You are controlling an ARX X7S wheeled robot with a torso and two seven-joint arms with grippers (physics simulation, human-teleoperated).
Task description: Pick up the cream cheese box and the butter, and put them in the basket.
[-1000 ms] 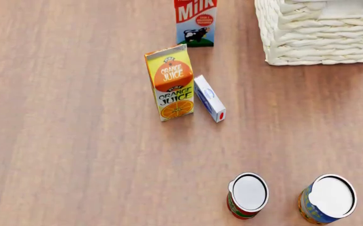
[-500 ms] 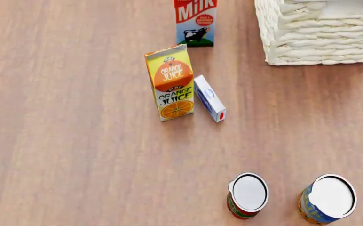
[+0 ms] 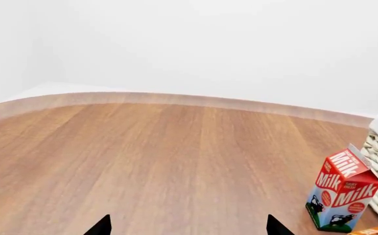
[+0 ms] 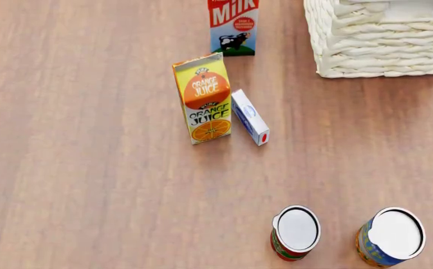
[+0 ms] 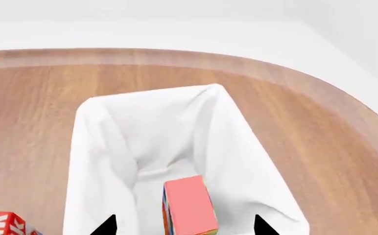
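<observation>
Fingers [image 3: 187, 226] of my left arm are showing only their two dark tips, spread apart and empty, while hovering over the desk [image 3: 143, 156] near the milk carton [image 3: 341, 192]. From the head, the cream cheese box [image 4: 249, 117] is lying just beside the orange juice carton [image 4: 202, 97], so reaching carelessly risks toppling it. My right fingers [image 5: 183, 226] are hanging spread over the basket [image 5: 97, 147], where the butter [image 5: 189, 203] is lying.

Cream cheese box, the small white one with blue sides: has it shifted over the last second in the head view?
No. The small flat white cream cheese box lies in the same spot beside the tall yellow-orange juice carton, unchanged against it and the woven wicker basket.
</observation>
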